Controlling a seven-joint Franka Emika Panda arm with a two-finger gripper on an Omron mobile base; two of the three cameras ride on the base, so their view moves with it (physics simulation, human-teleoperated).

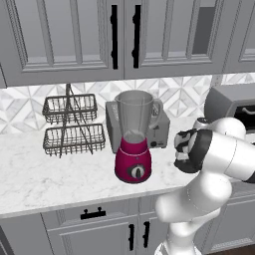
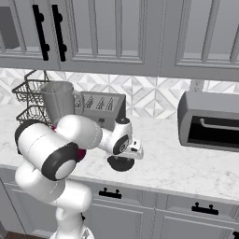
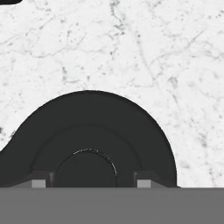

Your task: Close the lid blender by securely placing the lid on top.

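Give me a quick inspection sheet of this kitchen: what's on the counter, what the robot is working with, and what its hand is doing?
Surface: white marble counter, nothing spilled.
Job's things: black lid lying flat on the counter, near the front edge; blender standing upright with its jar mouth uncovered.
Clutter: grey toaster behind the blender; two-tier wire basket to its left; toaster oven at the right.
Gripper: gripper low over the lid, a fingertip on either side of its centre knob; whether it has gripped cannot be told.
Cables: nothing seen.
Surroundings: grey cabinets above with black handles, patterned tile backsplash, drawers below the counter.
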